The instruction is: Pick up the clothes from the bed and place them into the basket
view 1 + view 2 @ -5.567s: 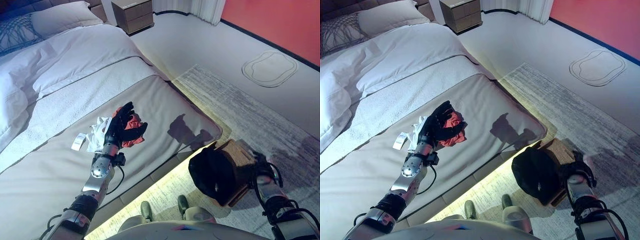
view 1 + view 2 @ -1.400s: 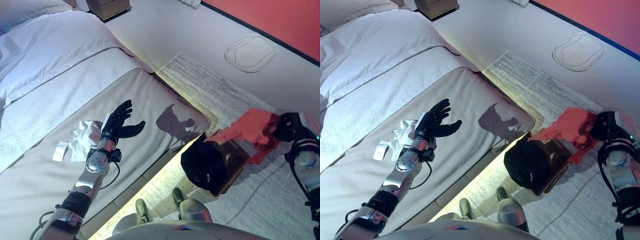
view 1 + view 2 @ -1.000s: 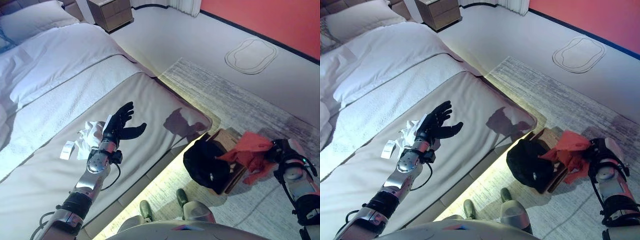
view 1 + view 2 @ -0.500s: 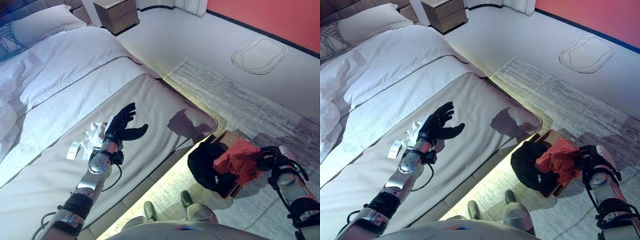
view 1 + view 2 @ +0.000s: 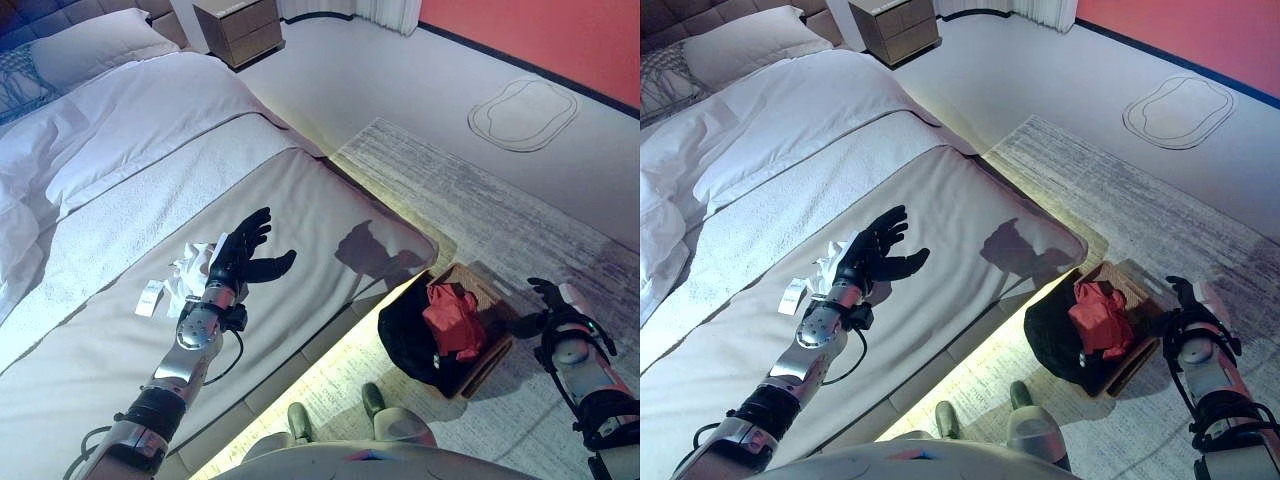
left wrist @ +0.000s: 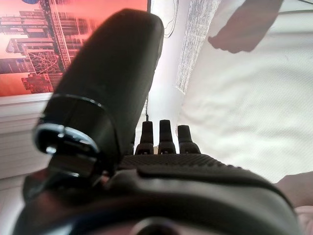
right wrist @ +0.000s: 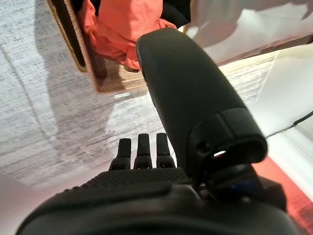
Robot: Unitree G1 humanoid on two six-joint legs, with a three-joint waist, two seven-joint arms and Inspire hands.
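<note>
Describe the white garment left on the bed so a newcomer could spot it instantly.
On the bed, look at the grey cover across its foot end. The white garment lies crumpled there, just behind the open left hand. It is the only clothing on the bed; the red garment is already in the basket.

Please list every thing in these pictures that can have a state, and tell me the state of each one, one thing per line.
Red garment: crumpled, lying in the basket, released.
Basket: on the rug beside the bed, top open, a dark garment draped over its near side.
White garment: bunched on the bed, not held.
Left hand: open, raised over the bed, empty.
Right hand: open, empty, beside the basket.
Bedside cabinet: drawers closed.
</note>
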